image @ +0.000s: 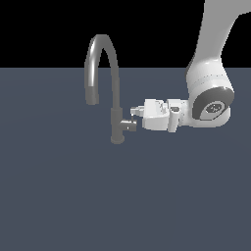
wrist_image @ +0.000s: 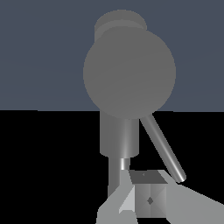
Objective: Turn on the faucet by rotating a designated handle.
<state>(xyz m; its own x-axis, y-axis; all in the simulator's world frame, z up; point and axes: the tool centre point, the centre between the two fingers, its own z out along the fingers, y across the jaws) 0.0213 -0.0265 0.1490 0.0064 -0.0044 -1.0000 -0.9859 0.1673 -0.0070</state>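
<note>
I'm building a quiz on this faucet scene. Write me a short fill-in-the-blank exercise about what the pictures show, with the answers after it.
1. The gripper reaches the faucet from the exterior view's ____ side.
2. The faucet's arched spout ends in a nozzle that points ____.
3. The gripper is level with the handle, near the faucet's ____, well below the arch.
4. In the exterior view, the arm's casing is coloured ____.

Missing words: right; down; base; white

Upright grey gooseneck faucet [image: 115,98], arched spout, short handle [image: 129,124] jutting sideways near its base.
</note>
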